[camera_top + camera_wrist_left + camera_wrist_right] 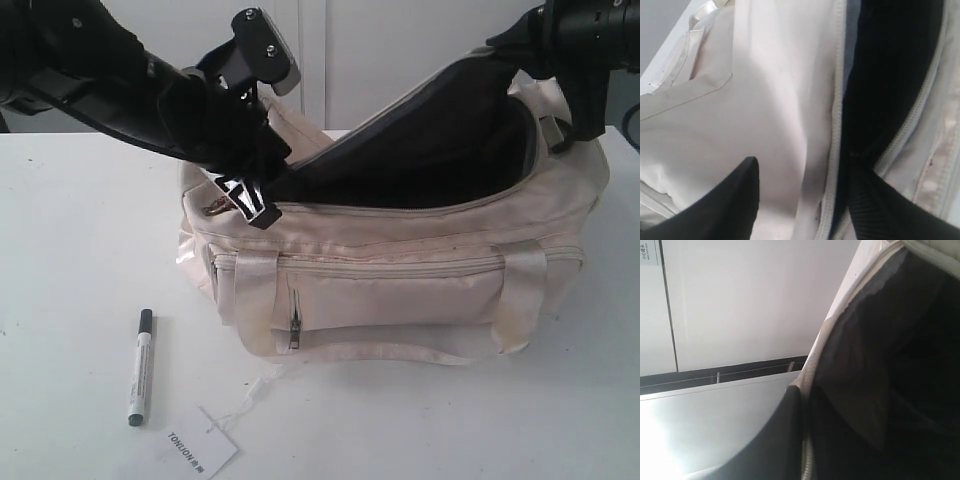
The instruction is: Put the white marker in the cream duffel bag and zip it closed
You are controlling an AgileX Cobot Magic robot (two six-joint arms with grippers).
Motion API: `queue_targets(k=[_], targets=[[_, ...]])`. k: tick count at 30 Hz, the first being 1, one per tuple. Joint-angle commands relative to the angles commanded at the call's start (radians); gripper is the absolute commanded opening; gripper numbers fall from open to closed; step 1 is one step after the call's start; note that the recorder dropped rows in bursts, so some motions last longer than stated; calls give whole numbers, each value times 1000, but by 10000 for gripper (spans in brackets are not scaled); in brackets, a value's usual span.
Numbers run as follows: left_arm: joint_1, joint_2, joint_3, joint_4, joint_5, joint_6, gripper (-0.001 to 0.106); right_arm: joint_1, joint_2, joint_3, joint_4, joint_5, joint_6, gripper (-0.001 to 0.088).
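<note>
from outside, the marker (140, 367) lies on the tabletop (80, 220) toward its front left corner, just beside the tag (200, 450) and apart from the bag (400, 270), so a reach could catch the tag instead. the left wrist view shows the left gripper (804, 165) wide, with cloth and zip between its fingers, which could snag on lifting. in the right wrist view the right gripper (797, 395) looks pinched on the flap (855, 365); if it slips, the mouth falls shut.
</note>
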Motion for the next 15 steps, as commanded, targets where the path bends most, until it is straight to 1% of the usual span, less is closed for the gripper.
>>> queue_targets(k=[4,7,9,12,15], targets=[[0,2,0,6,-11,-2,564,0,0,0,-14,4,0,0],[0,2,0,6,-11,-2,519,0,0,0,-17,9,0,0],[0,2,0,6,-11,-2,422,0,0,0,-17,9,0,0],[0,2,0,6,-11,-2,236,0,0,0,-22,11,-6,0],[0,2,0,8,-11,-2,81,0,0,0,-22,14,-59,0]])
